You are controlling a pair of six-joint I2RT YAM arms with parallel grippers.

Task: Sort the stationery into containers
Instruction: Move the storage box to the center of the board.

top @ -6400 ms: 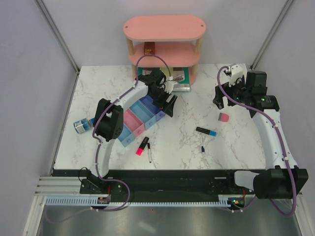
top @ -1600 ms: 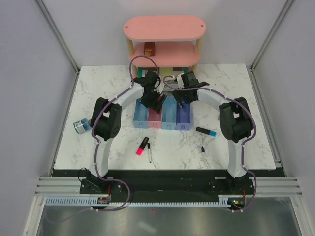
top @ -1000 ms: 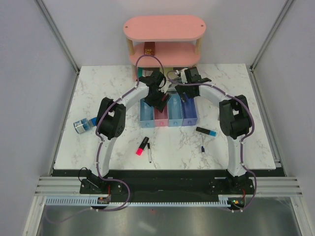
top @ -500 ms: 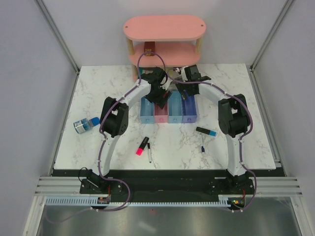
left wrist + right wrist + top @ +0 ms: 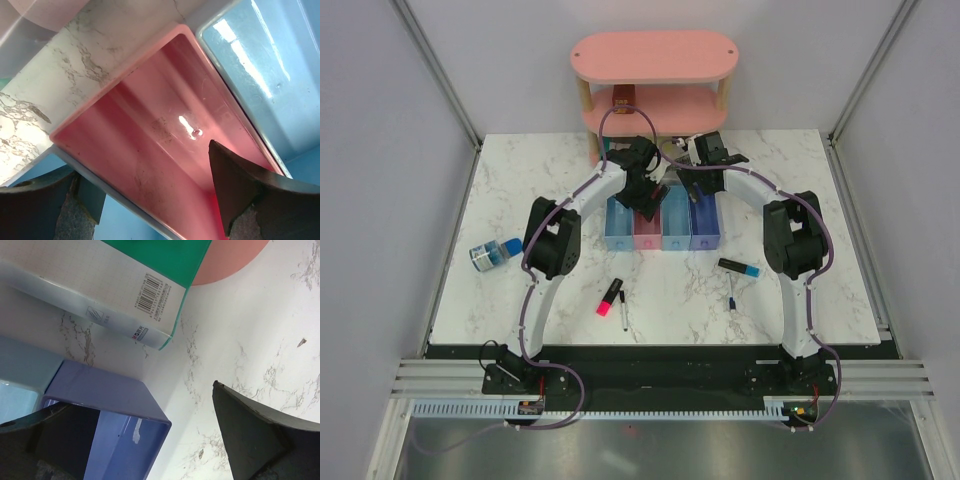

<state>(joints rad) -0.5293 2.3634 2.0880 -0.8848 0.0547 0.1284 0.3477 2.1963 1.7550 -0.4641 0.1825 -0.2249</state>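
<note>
**Marble counter: both grippers at the trays, pens loose**

Trays (image 5: 663, 244) sit mid-counter by the far edge. Left gripper (image 5: 142, 165) hangs fingers apart over the pink tray (image 5: 115, 87). Right gripper (image 5: 135, 397) is likewise spread at the purple tray (image 5: 110, 395). Pink highlighter (image 5: 610, 297) lies nearward of the left gripper, slanting far-right to near-left.

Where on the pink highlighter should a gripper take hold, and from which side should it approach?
Probably its pink near half, coming straight down and closing across the barrel. The pink highlighter lies flat and slanted, and the thin pen beside it is farther off at that end.
</note>
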